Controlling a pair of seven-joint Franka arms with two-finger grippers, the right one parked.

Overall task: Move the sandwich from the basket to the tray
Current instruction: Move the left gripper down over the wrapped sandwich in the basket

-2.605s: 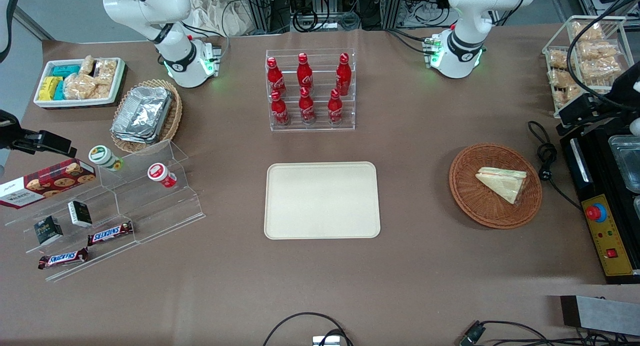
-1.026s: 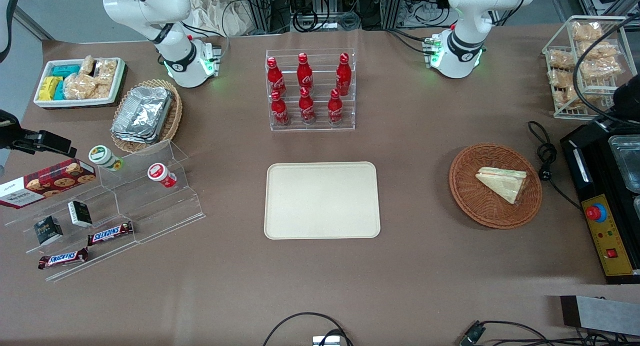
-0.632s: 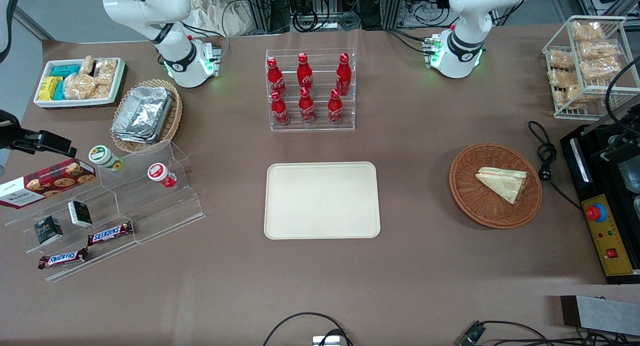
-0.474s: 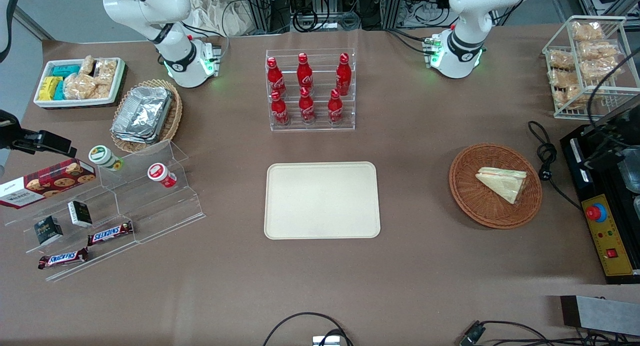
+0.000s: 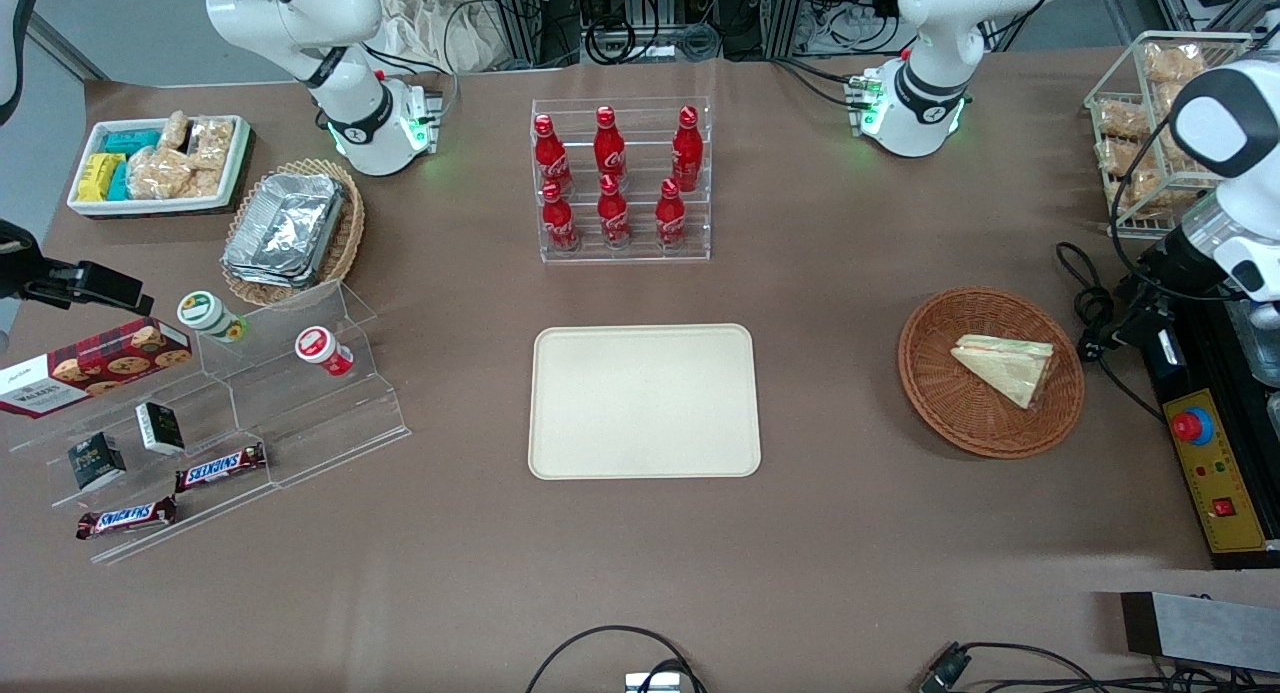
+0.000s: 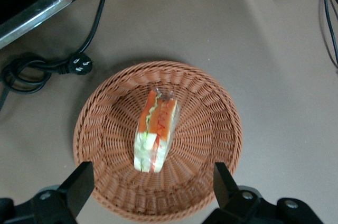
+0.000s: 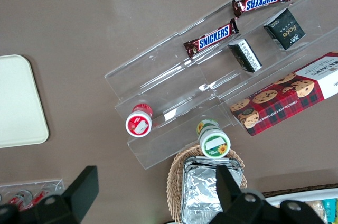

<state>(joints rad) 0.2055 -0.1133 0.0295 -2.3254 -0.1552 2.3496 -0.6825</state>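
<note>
A brown matte tabletop fills the room's middle, with racks and tangled cables along the edge farthest from the front camera. The flat cream-beige rectangular plastic tray lies bare at its centre. Toward the working arm's end sits the round reddish-brown wicker basket, and the small triangular sandwich in clear wrap rests inside it. The hand hangs above the basket, fingers spread wide and holding nothing. A coiled black power cord lies just beside the basket, near a black machine with a red button.
</note>
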